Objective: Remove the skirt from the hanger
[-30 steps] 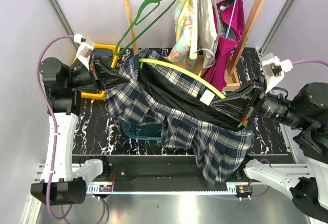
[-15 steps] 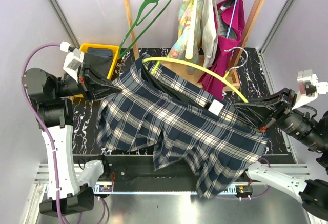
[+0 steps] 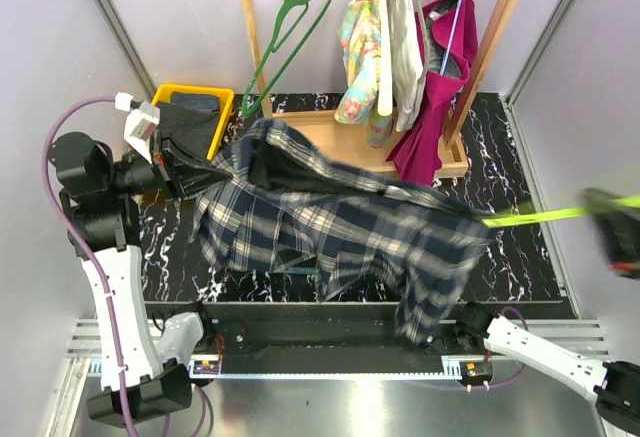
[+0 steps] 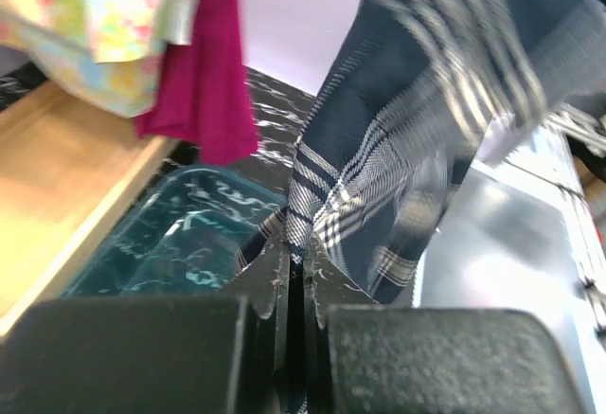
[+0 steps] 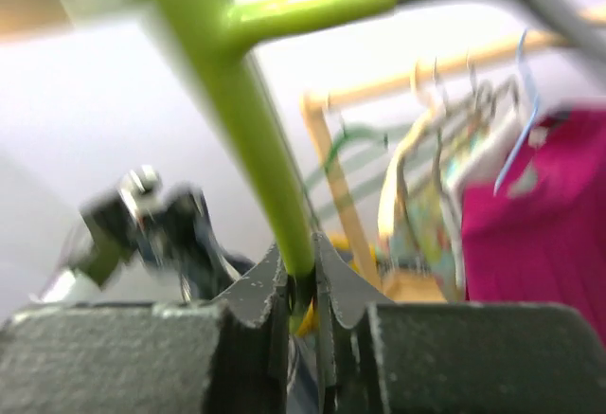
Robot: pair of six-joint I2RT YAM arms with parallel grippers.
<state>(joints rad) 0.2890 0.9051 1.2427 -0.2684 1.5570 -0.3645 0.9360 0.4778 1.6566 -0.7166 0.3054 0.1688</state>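
Observation:
The dark blue plaid skirt (image 3: 330, 227) hangs stretched out above the table, its right end drooping over the front edge. My left gripper (image 3: 188, 181) is shut on its left corner. In the left wrist view the cloth (image 4: 398, 130) runs out from between the closed fingers of that gripper (image 4: 295, 255). The yellow-green hanger (image 3: 550, 216) sticks out at the far right, blurred, with its inner tip at the skirt's right edge. My right gripper (image 3: 612, 229) is shut on it. In the right wrist view that gripper (image 5: 301, 255) clamps the hanger's bare bar (image 5: 248, 130), with no cloth on it.
A wooden clothes rack (image 3: 262, 67) stands at the back with a green hanger (image 3: 290, 32), a floral garment (image 3: 358, 47) and a magenta one (image 3: 440, 87). A yellow bin (image 3: 172, 94) sits back left. A teal tray (image 4: 161, 234) lies under the skirt.
My right arm has swung out to the right edge with the hanger, which has slid out of the skirt. The skirt is still held up in the air. The left gripper keeps hold.

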